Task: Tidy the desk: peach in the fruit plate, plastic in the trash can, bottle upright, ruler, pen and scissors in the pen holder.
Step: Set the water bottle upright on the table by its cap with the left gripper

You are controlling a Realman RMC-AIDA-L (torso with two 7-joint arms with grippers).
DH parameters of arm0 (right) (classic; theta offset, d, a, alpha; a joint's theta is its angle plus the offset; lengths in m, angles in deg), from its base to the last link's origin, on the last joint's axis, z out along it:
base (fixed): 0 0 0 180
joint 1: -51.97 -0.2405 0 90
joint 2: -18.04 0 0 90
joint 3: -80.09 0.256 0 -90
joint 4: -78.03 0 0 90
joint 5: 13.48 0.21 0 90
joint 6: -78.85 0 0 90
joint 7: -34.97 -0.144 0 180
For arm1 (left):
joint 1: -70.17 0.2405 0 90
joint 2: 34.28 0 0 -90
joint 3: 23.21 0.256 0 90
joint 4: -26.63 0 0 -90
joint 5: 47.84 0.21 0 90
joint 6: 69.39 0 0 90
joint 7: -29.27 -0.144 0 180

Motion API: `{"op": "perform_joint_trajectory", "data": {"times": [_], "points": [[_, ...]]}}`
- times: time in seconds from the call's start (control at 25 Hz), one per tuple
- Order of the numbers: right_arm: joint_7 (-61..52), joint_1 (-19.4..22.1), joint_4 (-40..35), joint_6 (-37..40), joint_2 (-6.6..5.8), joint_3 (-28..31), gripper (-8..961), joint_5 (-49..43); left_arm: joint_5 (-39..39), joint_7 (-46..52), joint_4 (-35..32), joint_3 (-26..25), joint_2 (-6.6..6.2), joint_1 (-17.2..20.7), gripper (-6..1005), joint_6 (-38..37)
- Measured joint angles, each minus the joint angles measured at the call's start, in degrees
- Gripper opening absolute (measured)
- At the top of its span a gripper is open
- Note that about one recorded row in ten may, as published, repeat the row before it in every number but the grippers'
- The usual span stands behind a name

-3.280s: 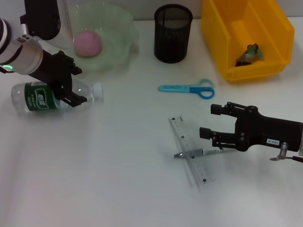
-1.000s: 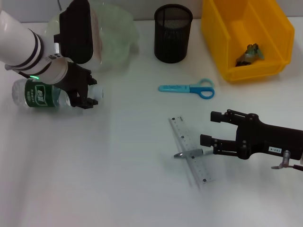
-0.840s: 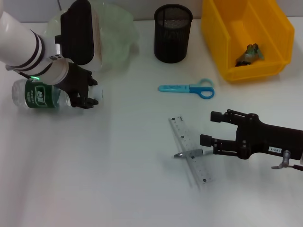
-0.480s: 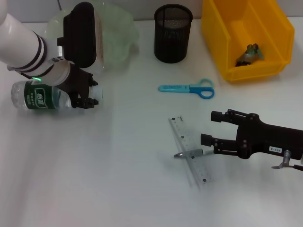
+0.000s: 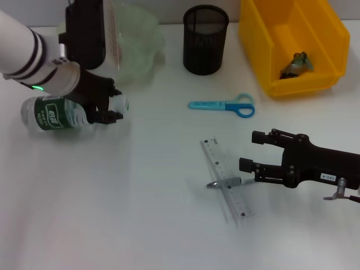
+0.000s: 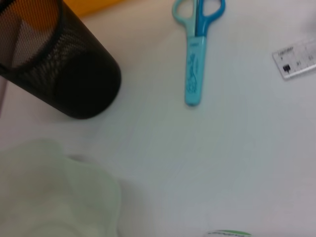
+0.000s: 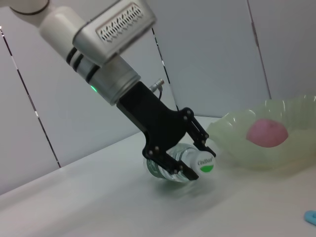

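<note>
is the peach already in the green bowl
Yes, in the right wrist view the pink peach sits inside the pale green fruit plate, behind the left gripper clamped on the bottle.

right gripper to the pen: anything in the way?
Nothing visible. The right gripper hovers open above the desk just beside the pen, which lies across the ruler; bare tabletop between them.

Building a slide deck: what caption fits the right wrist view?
Left gripper clamped on the water bottle, which lies on its side on the desk beside the peach in the fruit plate.
</note>
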Motion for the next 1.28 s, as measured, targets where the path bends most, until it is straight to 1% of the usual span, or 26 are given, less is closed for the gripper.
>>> {"op": "perform_joint_trajectory", "data": {"times": [0.16, 0.28, 0.44, 0.56, 0.68, 0.8, 1.12, 1.2, 1.28], "points": [[0.0, 0.0, 0.0, 0.08, 0.0, -0.01, 818, 0.0, -0.48, 0.95, -4.29, -1.02, 0.13, 1.28, 448, -2.47], [0.0, 0.04, 0.0, 0.15, 0.02, -0.01, 817, 0.0, -2.27, 1.45, -7.69, -2.04, 0.09, 2.54, 445, -4.49], [0.01, 0.12, 0.01, 0.34, 0.07, -0.02, 817, 0.0, -4.32, 1.88, -10.17, -4.59, -0.03, 3.13, 441, -7.26], [0.01, 0.17, 0.0, 0.64, 0.09, -0.01, 817, 0.0, -6.0, 2.56, -10.62, -8.84, -0.12, 2.44, 440, -10.23], [0.03, 0.18, 0.0, 0.72, 0.09, -0.01, 817, 0.0, -8.79, 2.63, -10.8, -14.75, -0.36, 0.96, 440, -14.96], [0.12, 0.18, 0.0, 0.74, 0.09, -0.01, 817, 0.0, -9.54, 2.59, -10.84, -19.07, -0.4, -0.1, 440, -18.13], [0.21, 0.18, 0.0, 0.76, 0.03, -0.01, 817, 0.0, -12.11, 3.16, -10.42, -27.62, -0.51, -1.83, 441, -23.77], [0.21, 0.18, 0.0, 0.77, 0.02, -0.01, 817, 0.0, -12.88, 3.85, -10.17, -29.87, -0.75, -2.11, 443, -24.67], [0.21, 0.18, 0.0, 0.76, 0.01, -0.01, 817, 0.0, -13.73, 4.76, -9.33, -31.33, -1.3, -2.22, 445, -24.94]]}}
